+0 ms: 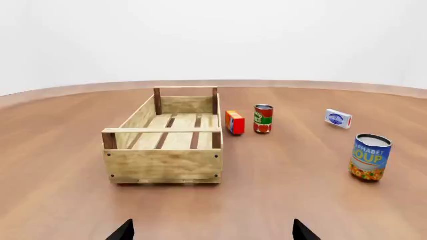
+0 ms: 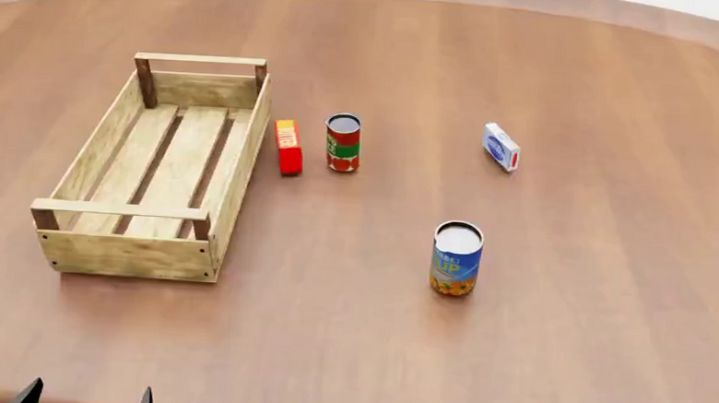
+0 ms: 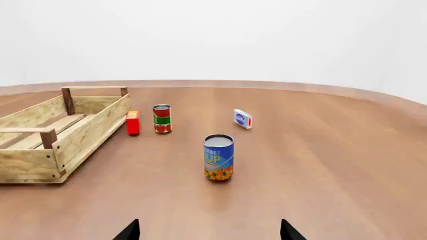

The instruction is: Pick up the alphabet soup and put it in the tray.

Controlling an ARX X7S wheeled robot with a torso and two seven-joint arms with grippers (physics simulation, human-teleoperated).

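The wooden surface (image 2: 574, 342) was the largest thing in view, its far edge curving round behind everything. On its left half sat the tray (image 2: 125, 254) — long axis running from the near edge toward the far edge, open side up, its slatted floor bare with nothing lying in it.

The alphabet soup (image 2: 456, 259) stood upright right of centre, long axis vertical, white top facing up and the yellow-orange band at the base, well apart from the tray and nearer the front edge than the other small things. Beyond it, toward the far edge, a red-and-green can (image 2: 343, 143) stood upright near the tray's right wall, and a small red box (image 2: 288, 148) stood between that can and the tray, just beside the wall. A white-and-blue box (image 2: 502, 147) lay farther toward the right edge.

At the near edge only dark tips showed — the left fingers (image 1: 123, 232) were spread wide and held nothing, touching nothing; the right fingers (image 3: 129, 231) were likewise spread wide and bare, with the soup standing well ahead between them in the right wrist view.
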